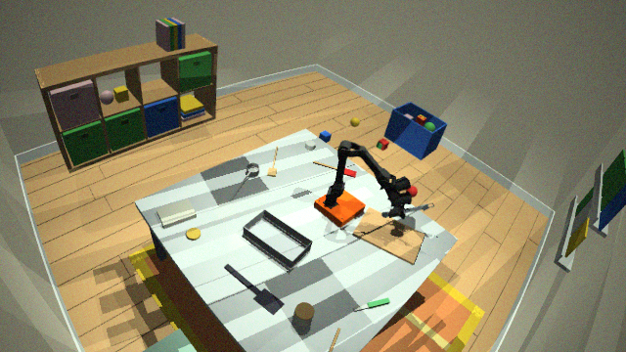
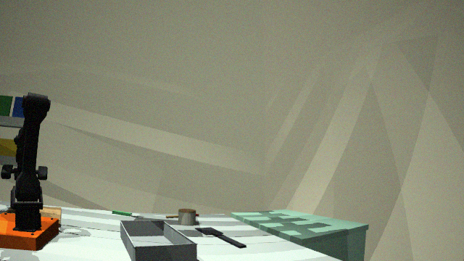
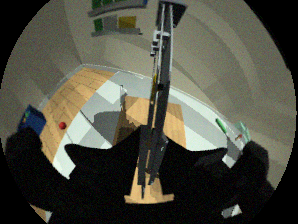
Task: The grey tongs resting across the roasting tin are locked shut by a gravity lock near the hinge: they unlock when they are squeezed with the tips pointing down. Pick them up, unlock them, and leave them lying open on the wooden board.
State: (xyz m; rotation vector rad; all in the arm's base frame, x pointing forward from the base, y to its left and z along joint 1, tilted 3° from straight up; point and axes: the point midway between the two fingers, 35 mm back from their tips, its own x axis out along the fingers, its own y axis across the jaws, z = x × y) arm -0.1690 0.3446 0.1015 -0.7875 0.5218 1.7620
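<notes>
The grey tongs (image 1: 420, 209) (image 3: 163, 95) are held in the air above the wooden board (image 1: 376, 235) (image 3: 175, 118). My gripper (image 1: 398, 213) (image 3: 147, 130) is shut on them. The tongs run close to level, out past both sides of the fingers. Their two arms lie close together in the wrist view; whether the lock is engaged cannot be told. Nothing lies on the board, and shadows fall across it. The roasting tin (image 1: 266, 252) (image 2: 164, 252) stands on the table, with no tongs across it. The arm hides gripper and tongs in the exterior view.
The orange arm base (image 1: 339, 209) (image 2: 47, 233) stands between the tin and the board. A green-handled knife (image 1: 379, 303) (image 2: 122, 213) lies toward the front edge. A dark spatula (image 1: 268, 299) (image 2: 232, 241) and a round canister (image 1: 303, 318) (image 2: 187, 217) are nearer the front edge than the tin.
</notes>
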